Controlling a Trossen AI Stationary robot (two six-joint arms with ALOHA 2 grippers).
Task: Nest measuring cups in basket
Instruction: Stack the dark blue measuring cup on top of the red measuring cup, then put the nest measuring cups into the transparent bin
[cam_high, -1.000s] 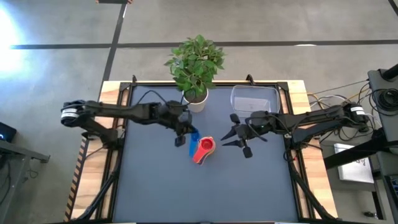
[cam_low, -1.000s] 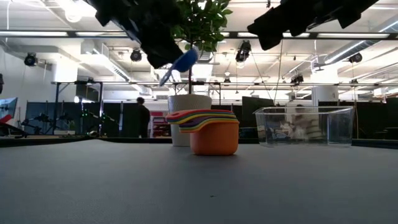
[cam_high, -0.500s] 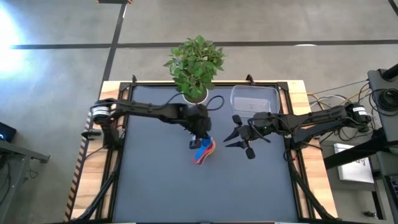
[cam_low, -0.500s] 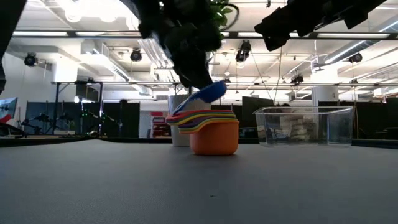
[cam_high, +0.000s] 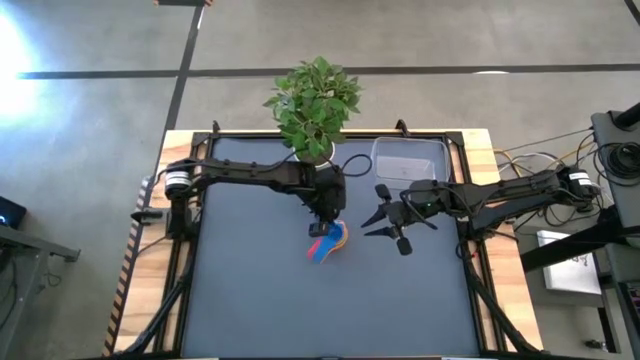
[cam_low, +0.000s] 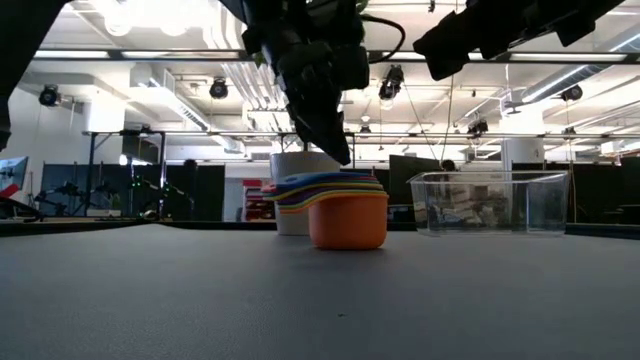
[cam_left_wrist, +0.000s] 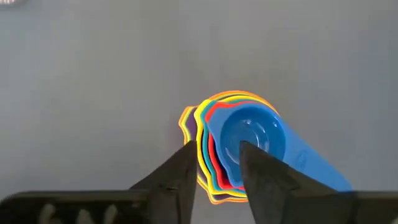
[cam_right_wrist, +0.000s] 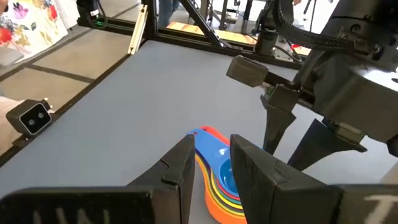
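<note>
A nested stack of measuring cups (cam_high: 330, 242) stands on its orange base (cam_low: 347, 225) at mid-table. The dark blue cup (cam_left_wrist: 252, 132) sits level in the top of it, with its handle (cam_left_wrist: 314, 165) sticking out. My left gripper (cam_left_wrist: 216, 149) points down just above the stack (cam_low: 340, 150). It is open, with its fingers on either side of the blue cup's near rim. My right gripper (cam_high: 362, 222) hovers open and empty to the right of the stack. The clear basket (cam_high: 410, 160) stands at the far right (cam_low: 490, 203). My left gripper's fingers come slanting down from the table's left side over the dark blue cup's rim (cam_left_wrist: 225, 163). One finger (cam_left_wrist: 258, 171) hides part of the bowl. I cannot tell whether either finger touches the cup. The cup rests nested in the stack.
A white pot with a leafy plant (cam_high: 315, 160) stands at the far edge, just behind the stack and left of the basket. The dark table top (cam_high: 260, 300) stretches bare toward the near edge. People and racks show in the room beyond.
My left gripper has carried the dark blue cup toward the table's right edge and down onto the stack. The cup hung tilted below the fingers before and now sits level in the top of the stack. My right gripper has kept still.
</note>
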